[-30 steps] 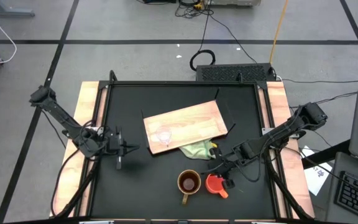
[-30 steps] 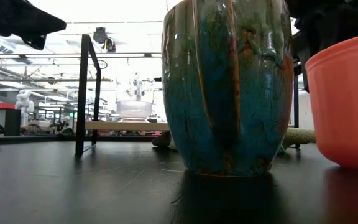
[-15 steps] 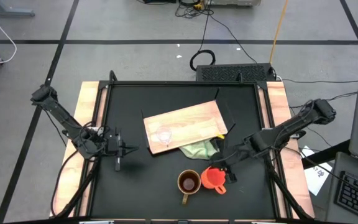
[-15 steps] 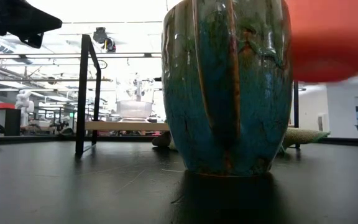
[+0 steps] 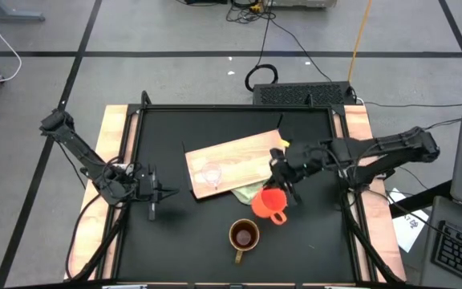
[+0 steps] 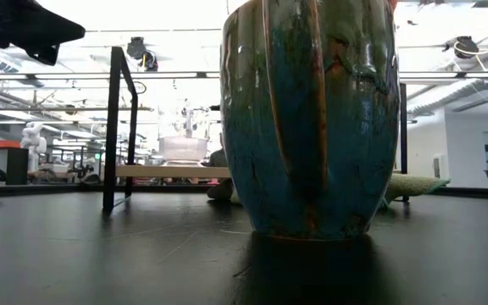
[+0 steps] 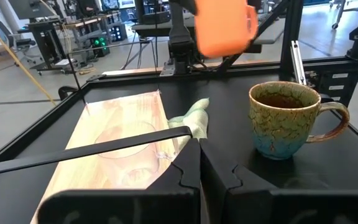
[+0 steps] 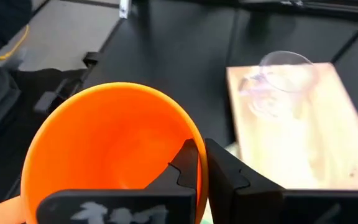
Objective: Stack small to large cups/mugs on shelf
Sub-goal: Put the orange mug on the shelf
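Observation:
The orange mug (image 5: 269,201) hangs in the air over the pale green cloth (image 5: 249,193), at the light-wood board's (image 5: 239,159) near right corner; my right gripper (image 5: 281,187) is shut on it. A clear glass cup (image 5: 209,175) stands on the board's left end. The olive-brown mug (image 5: 244,235) stands on the black table nearer the front edge, its handle toward the near side; it fills the low view (image 6: 312,119). My left gripper (image 5: 156,193) waits shut at the table's left, touching nothing. My right gripper (image 8: 202,163) pinches the orange mug's wall at the rim (image 8: 199,142), one finger (image 8: 188,163) inside the mug and the other (image 8: 225,171) outside. It comes slanting down from the table's right. The mug is lifted clear, about upright, its handle (image 5: 279,217) toward the near edge.
Black table mat inside a raised dark frame (image 5: 139,112) with wooden side strips. The green cloth lies partly under the board's near edge. Bare mat lies left of the board and near the front edge. Cables and a dark box (image 5: 303,94) sit beyond the far edge.
My right gripper has lifted the orange mug off the table from beside the olive-brown mug's right and carried it up and toward the far edge and left, to above the green cloth by the board. The mug left the low view. The left arm kept still.

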{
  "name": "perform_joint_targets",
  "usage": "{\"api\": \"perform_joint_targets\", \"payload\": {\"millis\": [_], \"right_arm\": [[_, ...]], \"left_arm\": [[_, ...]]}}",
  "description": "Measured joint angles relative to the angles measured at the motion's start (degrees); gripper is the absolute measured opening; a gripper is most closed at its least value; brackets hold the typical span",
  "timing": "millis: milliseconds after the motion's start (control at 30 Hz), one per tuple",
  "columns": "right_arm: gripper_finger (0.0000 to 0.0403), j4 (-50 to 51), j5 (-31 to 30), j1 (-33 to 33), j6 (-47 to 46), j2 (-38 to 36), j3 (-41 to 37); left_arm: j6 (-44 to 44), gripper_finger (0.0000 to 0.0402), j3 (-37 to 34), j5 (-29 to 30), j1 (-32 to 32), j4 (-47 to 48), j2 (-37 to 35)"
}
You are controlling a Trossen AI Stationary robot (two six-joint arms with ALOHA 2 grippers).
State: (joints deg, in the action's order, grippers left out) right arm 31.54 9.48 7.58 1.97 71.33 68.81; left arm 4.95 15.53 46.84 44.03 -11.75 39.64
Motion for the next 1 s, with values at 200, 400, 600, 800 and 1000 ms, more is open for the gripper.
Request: {"api": "perform_joint_targets", "payload": {"millis": [200, 400, 600, 800, 1000], "right_arm": [[0.0003, 2.17, 6.05, -6.86, 3.37, 2.99, 4.48], [0.0003, 1.67, 11.85, -12.42, 7.14, 8.90, 7.95], [0.0003, 3.93, 11.90, -17.71, 11.83, 15.90, 12.86], [0.0003, 5.95, 11.84, -22.17, 16.06, 21.93, 16.76], [0.0003, 9.55, 11.64, -24.98, 18.69, 26.29, 19.92]], "left_arm": [[-0.71, 0.0001, 0.00, -0.23, 0.00, 0.07, 0.00], [-0.79, 0.0001, 0.00, -0.23, 0.00, 0.05, -0.01], [-0.76, 0.0001, 0.00, -0.25, 0.00, 0.47, -0.02], [-0.46, 0.0001, 0.00, -0.30, 0.00, 1.73, 0.00], [-0.41, 0.0001, 0.00, -0.34, 0.00, 2.59, 0.00]]}}
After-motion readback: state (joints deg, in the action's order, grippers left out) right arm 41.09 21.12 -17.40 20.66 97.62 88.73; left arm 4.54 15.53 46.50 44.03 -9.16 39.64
